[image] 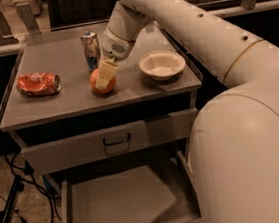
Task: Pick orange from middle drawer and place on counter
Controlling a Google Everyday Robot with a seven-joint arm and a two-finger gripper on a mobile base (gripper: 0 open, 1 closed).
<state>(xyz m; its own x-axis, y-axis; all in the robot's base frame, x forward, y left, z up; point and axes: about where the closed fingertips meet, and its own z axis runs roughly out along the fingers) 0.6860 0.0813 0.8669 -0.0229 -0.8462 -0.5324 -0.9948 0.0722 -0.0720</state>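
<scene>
Nearest the camera, the robot's white body (251, 161) filled the lower right. Its shell overlapped the right side of the middle drawer (120, 206), which stood pulled out at the bottom of the view, its flat grey floor showing with a shadow across the right-hand corner. Dark cables (11, 198) trailed over the speckled floor to the left of it. Just above the open drawer sat a closed grey drawer front (83, 150) with a black loop handle (115, 141) at its middle.

Above that lay the counter (68, 104). The orange (97, 84) rested on it, near the middle and toward the front edge. The gripper (106, 73) was down on the fruit, its pale end lying across the orange's upper right face and touching it. Whether it was clamped on the fruit or loose could not be told, since its far side was hidden. The orange sat directly under and partly behind the gripper, on the counter and out of the drawer.

Right of the orange, apart from it, a white bowl (163, 64) stood upright. Well to the left, a red-and-silver can (38, 85) lay near the counter's left rim. Behind the orange, just beside the gripper's wrist, a can (90, 49) stood upright. The arm (189, 22) ran from the gripper up over the back of the counter, then down to the right toward the body.
</scene>
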